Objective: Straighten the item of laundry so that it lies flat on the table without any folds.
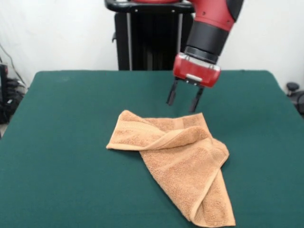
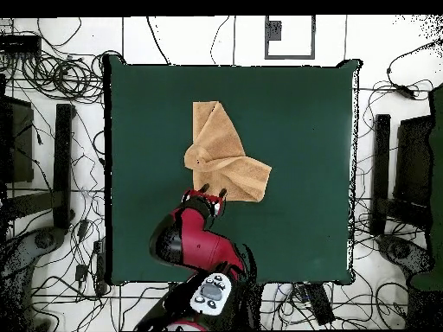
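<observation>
The light orange-tan towel (image 1: 178, 159) lies crumpled on the dark green table (image 1: 57, 152), folded over itself with one long flap running toward the front right edge. In the overhead view the towel (image 2: 223, 156) sits a little left of the table's (image 2: 303, 173) middle. My gripper (image 1: 183, 100) hangs from the red and black arm just above the towel's far edge, its two black fingers spread apart and holding nothing. In the overhead view the gripper (image 2: 213, 189) is at the towel's edge nearest the robot base.
The black pedestal (image 1: 147, 42) stands behind the table's far edge. Cables and equipment (image 2: 52, 173) lie on the floor around the table. Bare green table surrounds the towel on all sides.
</observation>
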You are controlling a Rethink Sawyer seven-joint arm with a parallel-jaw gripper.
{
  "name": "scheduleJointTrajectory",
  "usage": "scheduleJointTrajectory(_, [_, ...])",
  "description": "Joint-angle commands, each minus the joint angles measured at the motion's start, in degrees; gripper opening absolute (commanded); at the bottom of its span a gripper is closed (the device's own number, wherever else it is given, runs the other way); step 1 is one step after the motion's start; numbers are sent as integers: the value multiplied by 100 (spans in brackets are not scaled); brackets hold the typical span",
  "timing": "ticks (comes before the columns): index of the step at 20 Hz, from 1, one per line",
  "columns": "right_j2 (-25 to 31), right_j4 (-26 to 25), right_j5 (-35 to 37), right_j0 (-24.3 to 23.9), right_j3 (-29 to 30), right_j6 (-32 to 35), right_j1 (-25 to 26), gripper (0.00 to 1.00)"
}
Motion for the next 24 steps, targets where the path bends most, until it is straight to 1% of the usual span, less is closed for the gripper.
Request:
scheduleJointTrajectory(1, [492, 501, 232, -241, 371, 1714, 157, 100])
scheduleJointTrajectory(3, [409, 643, 193, -131, 379, 1736, 211, 100])
scheduleJointTrajectory(5, [-79, 984, 357, 314, 321, 1550, 319, 100])
scheduleJointTrajectory(6, [-596, 1354, 400, 739, 278, 1422, 491, 100])
scheduleJointTrajectory(7, [-819, 1526, 433, 905, 286, 1365, 575, 100])
scheduleJointTrajectory(8, [-1080, 1855, 371, 1114, 361, 1421, 708, 100])
scheduleJointTrajectory(9, [-1216, 1947, 223, 1201, 394, 1370, 759, 100])
scheduleJointTrajectory(10, [-1615, 2254, 83, 1515, 415, 1235, 919, 100])
scheduleJointTrajectory(12, [-2021, 2435, 318, 1784, 407, 1069, 942, 100])
scheduleJointTrajectory(13, [-2015, 2367, 400, 1765, 404, 1051, 844, 100])
scheduleJointTrajectory(14, [-1766, 2140, 433, 1565, 433, 1105, 579, 100])
scheduleJointTrajectory(16, [-901, 1838, 236, 928, 551, 1567, 138, 100])
scheduleJointTrajectory(18, [-670, 2051, 909, 760, 567, 1632, 40, 100])
scheduleJointTrajectory(21, [-275, 2209, 1053, 498, 764, 1951, -169, 100])
scheduleJointTrajectory(22, [-114, 2423, 1324, 419, 870, 2154, -279, 100])
scheduleJointTrajectory(24, [-4, 2760, 1762, 405, 967, 2440, -398, 100])
